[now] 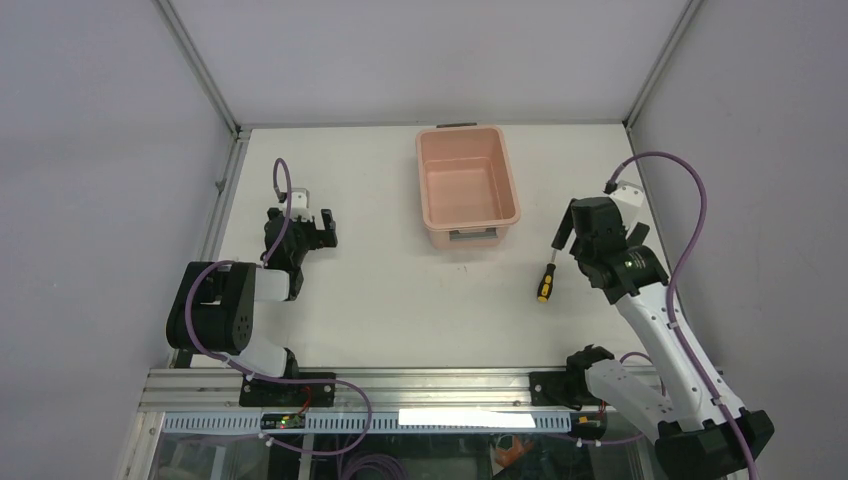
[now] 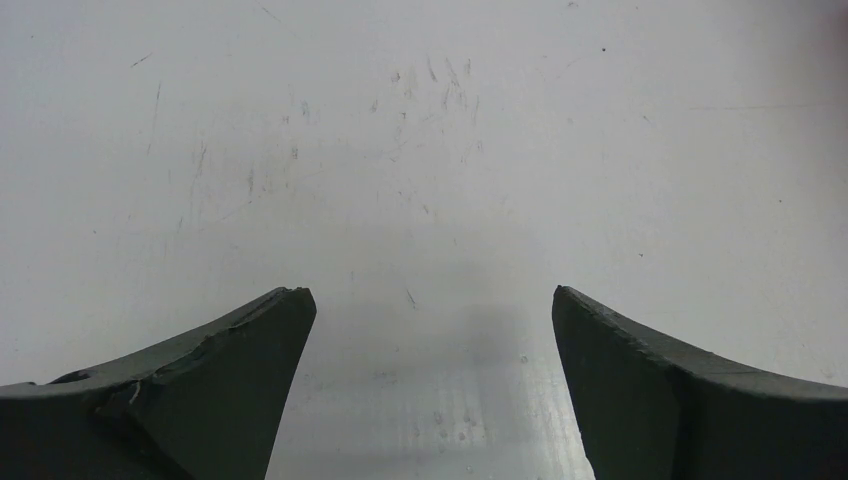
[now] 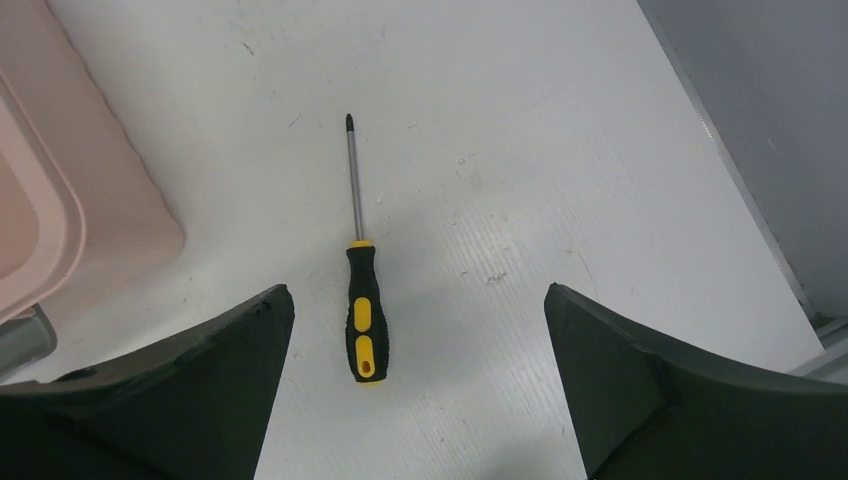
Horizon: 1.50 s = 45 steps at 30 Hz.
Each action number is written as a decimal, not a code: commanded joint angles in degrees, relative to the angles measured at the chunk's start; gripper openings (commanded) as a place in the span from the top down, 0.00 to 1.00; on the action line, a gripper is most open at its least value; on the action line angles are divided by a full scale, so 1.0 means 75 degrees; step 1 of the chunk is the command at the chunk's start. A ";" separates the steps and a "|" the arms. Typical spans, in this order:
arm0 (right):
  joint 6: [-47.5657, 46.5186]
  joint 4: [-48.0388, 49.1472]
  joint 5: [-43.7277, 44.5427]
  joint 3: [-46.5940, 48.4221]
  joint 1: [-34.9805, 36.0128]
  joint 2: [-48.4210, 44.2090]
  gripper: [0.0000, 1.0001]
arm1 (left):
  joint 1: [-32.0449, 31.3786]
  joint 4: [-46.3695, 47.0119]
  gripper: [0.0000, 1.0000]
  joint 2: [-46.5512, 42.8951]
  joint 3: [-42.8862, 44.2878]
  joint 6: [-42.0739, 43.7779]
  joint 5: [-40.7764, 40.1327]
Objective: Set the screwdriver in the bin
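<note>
The screwdriver (image 1: 545, 282), with a yellow-and-black handle and a thin shaft, lies flat on the white table to the right of the bin's near end. The salmon-pink bin (image 1: 511, 186) stands empty at the table's far middle. My right gripper (image 1: 566, 232) is open and hovers just above and right of the screwdriver. In the right wrist view the screwdriver (image 3: 362, 312) lies between and ahead of the open gripper (image 3: 415, 292), nearer the left finger, tip pointing away. The bin's corner (image 3: 100, 190) is at the left. My left gripper (image 1: 318, 232) is open and empty over bare table (image 2: 432, 292).
Grey enclosure walls and metal frame posts bound the table on the left, back and right. The table's right edge (image 3: 730, 170) runs close beside the right gripper. Purple cables loop over both arms.
</note>
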 commanded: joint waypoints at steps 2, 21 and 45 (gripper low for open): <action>0.0134 0.0162 0.0085 0.0489 -0.0035 0.0027 0.00 | -0.0049 0.0203 0.01 -0.0209 0.0008 -0.0127 0.0064; 0.0459 0.1031 -0.2123 -0.0852 -0.0029 0.2013 0.01 | -0.0047 0.0200 0.01 -0.0213 0.0008 -0.0127 0.0063; 0.0412 0.1550 -0.2656 -0.0525 -0.0847 0.3837 0.97 | -0.0054 0.0194 0.01 -0.0211 0.0008 -0.0127 0.0064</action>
